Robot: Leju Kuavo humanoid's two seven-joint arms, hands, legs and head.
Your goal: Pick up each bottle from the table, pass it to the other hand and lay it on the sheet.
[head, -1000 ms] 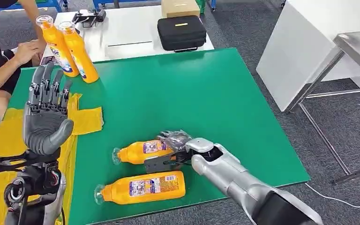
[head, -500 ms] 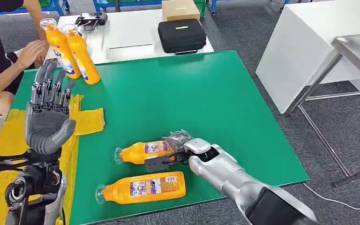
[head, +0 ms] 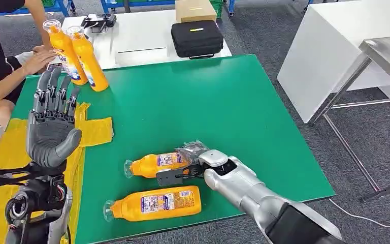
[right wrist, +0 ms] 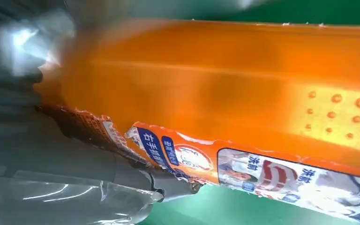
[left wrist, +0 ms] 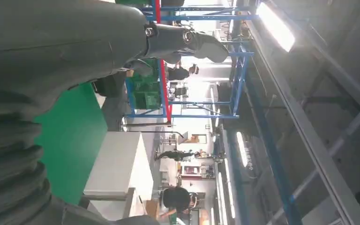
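Head view shows you the right hand (head: 190, 160) gripping a glossy orange plastic bottle (head: 155, 164) lying on the green felt desk (head: 193, 101); beside that bottle, the left hand (head: 51, 122) stands open above the crumpled yellow sheet (head: 94, 129).

The head view is bright and evenly lit from above, sharp throughout, with only soft, short shadows under the bottles on the green desk (head: 223, 101). In the left wrist view, ceiling strip lights (left wrist: 275, 26) glare white. The right wrist view is mostly sharp on the orange bottle (right wrist: 243, 84), blurred only at the upper left.
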